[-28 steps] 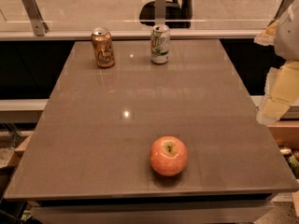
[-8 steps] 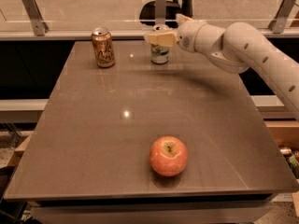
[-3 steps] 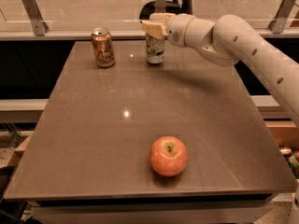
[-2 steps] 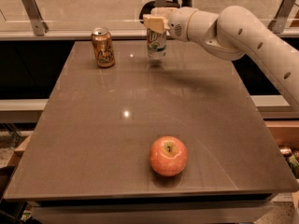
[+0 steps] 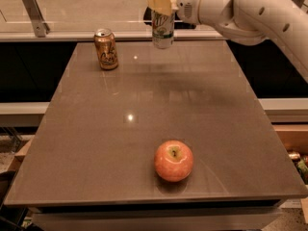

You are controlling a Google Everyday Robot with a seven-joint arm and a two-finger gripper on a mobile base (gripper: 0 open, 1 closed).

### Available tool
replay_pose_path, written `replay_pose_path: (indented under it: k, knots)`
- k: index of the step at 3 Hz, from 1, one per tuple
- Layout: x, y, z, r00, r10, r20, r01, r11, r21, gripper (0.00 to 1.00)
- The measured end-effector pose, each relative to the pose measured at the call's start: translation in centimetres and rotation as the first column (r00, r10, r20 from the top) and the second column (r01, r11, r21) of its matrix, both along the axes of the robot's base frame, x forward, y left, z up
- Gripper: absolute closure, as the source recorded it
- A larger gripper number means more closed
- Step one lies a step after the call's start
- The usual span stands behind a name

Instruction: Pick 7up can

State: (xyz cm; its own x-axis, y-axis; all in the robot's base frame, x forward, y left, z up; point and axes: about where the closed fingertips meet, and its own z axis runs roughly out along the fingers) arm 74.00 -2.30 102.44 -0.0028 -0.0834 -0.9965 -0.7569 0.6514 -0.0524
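Observation:
The 7up can (image 5: pixel 163 30) is white with a green logo and green lower band. It hangs in the air above the far edge of the table, held at its top. My gripper (image 5: pixel 161 5) is shut on the can's upper part, with its cream-coloured fingers (image 5: pixel 160 4) covering the silver top. The white arm (image 5: pixel 250 8) reaches in from the upper right.
A copper-orange can (image 5: pixel 106 49) stands at the far left of the grey table (image 5: pixel 144 105). A red apple (image 5: pixel 173 160) sits near the front edge. A metal bracket (image 5: pixel 33 13) and a rail run behind the table. Dark gaps flank both sides.
My gripper closed on the 7up can and has lifted it off the table, moving slightly left and up. The orange can and apple have not moved.

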Motion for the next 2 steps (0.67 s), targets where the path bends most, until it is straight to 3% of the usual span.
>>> replay_pose_path:
  k: [1, 2]
  knots:
    - [-1.21, -0.01, 4.1, 0.9993, -0.009, 0.036, 0.008, 1.0, 0.012, 1.0]
    - [-1.21, 0.0, 4.1, 0.9993, -0.009, 0.036, 0.008, 1.0, 0.012, 1.0]
